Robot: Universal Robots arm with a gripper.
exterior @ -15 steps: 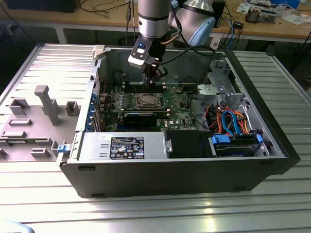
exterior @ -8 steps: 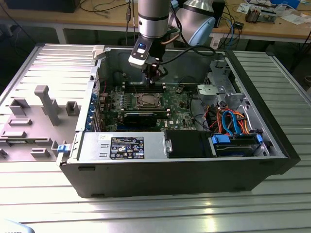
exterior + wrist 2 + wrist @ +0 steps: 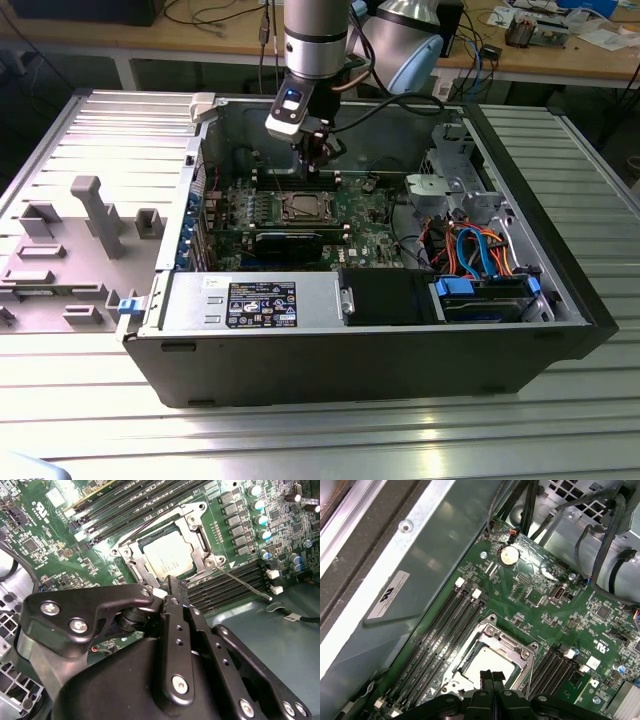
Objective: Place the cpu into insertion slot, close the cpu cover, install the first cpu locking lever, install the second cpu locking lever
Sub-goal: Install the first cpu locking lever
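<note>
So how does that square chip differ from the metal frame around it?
The chip is a solid, dull grey plate; the frame is shinier with an open window. The chip is smaller and shows inside that window; the frame borders it. Both are square and silvery, on the green board.

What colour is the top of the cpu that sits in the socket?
The cpu has a dull silvery-grey top, best seen in the second wrist view.
</note>
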